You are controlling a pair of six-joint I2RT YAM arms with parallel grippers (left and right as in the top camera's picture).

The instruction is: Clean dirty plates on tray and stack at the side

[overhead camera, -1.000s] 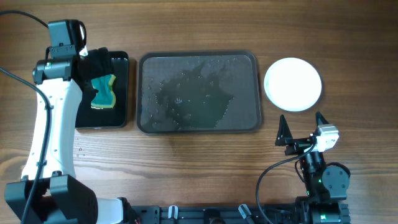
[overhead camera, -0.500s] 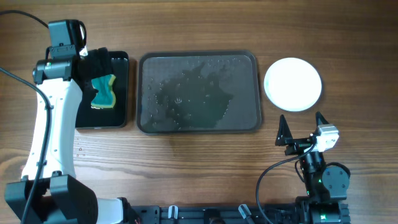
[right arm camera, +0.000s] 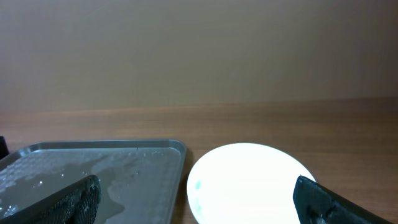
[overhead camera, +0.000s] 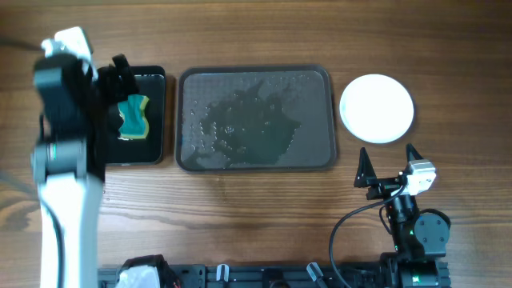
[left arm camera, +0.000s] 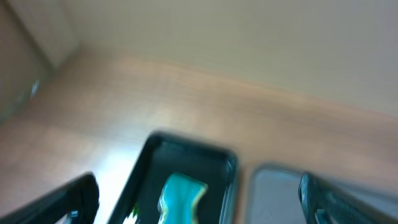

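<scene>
Right of the tray [overhead camera: 320, 120]: a smooth round white plate [overhead camera: 377, 108], just ahead of the right gripper [overhead camera: 386, 152], jaws spread wide, empty; dark grey, rounded corners, low rim, beaded with water; left of it, left gripper [left arm camera: 199, 186], likewise agape, over a glossy black dish [overhead camera: 154, 148] holding a teal-and-yellow sponge [overhead camera: 133, 118].

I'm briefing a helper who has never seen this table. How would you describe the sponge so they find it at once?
Start at the large dark grey tray in the middle of the wooden table. Beside it, toward the robot's left, lies a smaller glossy black dish, and the sponge rests in it. It is the only teal-and-yellow thing there.
</scene>
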